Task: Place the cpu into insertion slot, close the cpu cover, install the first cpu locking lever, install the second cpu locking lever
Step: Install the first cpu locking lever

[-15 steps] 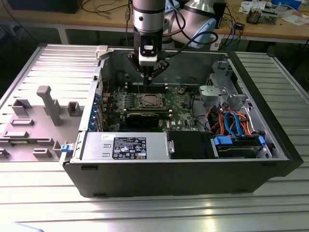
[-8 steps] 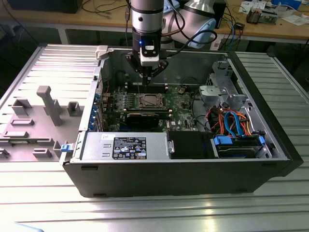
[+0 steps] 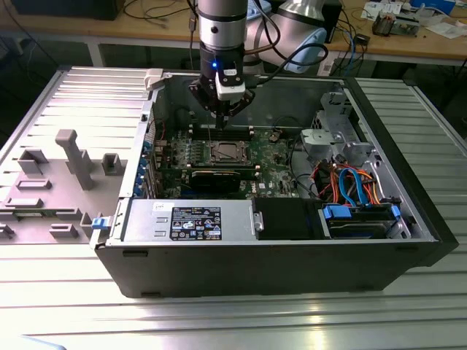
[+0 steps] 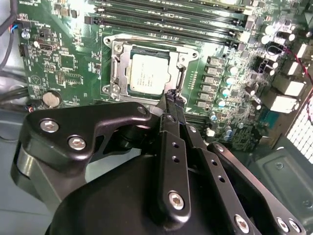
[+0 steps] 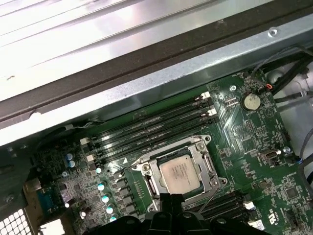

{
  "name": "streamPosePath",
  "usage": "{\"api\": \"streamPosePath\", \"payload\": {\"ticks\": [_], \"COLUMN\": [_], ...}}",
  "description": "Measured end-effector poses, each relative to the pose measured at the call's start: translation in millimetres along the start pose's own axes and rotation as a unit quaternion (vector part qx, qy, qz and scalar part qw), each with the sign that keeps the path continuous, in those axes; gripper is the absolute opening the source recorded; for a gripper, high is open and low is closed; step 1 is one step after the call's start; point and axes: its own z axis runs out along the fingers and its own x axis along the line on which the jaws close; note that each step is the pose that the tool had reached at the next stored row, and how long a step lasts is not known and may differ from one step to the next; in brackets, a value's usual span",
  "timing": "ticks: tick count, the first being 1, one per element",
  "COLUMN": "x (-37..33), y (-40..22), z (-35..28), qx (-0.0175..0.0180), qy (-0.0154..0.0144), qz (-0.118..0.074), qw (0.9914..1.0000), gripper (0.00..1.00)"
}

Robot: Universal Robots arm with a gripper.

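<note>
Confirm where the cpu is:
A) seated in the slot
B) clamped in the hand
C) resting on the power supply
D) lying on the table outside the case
A: in the second wrist view the cpu lies flat inside the slot, and the hand sits at the slot's edge, not around the chip.

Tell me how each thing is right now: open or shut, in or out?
cpu: lying in the insertion slot.
cpu cover: down flat around the cpu.
tool: shut, tip at the slot's edge.
computer case: side open.
</note>
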Motion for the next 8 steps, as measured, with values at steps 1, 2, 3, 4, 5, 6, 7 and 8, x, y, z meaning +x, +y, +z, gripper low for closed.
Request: {"api": "streamPosePath", "payload": {"ticks": [1,2,3,4,5,6,7,8], "x": [0.0,0.0,0.0,0.0,0.0,0.0,0.0,0.0], "y": [0.0,0.0,0.0,0.0,0.0,0.0,-0.1,-0.1], "z": [0.0,0.1,0.1,0.1,0.1,0.2,0.3,0.5], "qx": [-0.0001,-0.0004,-0.0005,-0.0007,-0.0008,-0.0011,-0.0014,-0.0017], "qy": [0.0000,-0.0002,-0.0002,-0.0003,-0.0004,-0.0004,-0.0005,-0.0006], "qz": [-0.004,-0.010,-0.015,-0.020,-0.024,-0.032,-0.041,-0.049], "qw": [0.99999,0.99995,0.99989,0.99981,0.99971,0.99950,0.99914,0.99880], "gripper": [0.11,0.11,0.11,0.11,0.11,0.11,0.11,0.11]}}
